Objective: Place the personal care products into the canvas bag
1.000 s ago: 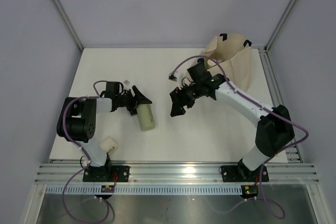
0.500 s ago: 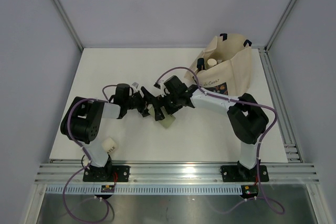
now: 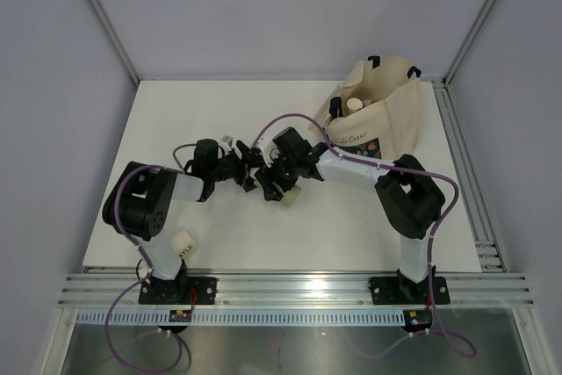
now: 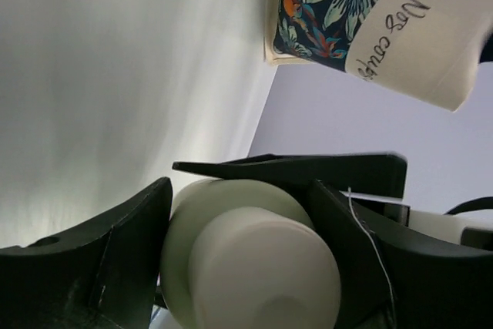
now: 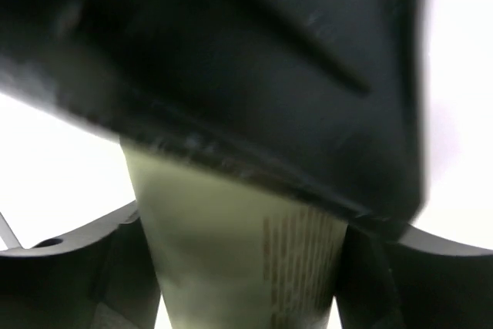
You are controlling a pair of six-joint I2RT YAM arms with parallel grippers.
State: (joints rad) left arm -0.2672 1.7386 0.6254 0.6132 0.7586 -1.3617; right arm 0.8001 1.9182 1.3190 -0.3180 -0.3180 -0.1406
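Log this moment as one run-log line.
stage: mid-table handover | grey-green bottle: gripped by left claw and right claw | canvas bag: far right, products visible inside

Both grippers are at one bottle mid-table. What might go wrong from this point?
1. The left gripper and right gripper both seem clamped on the pale green bottle. If either pulls before the other lets go, the bottle may twist free and fall onto the table.
2. In the left wrist view a right finger lies close across the left gripper, so they may collide when parting.
3. The canvas bag holds bottles near its mouth, and another dropped in could strike them.
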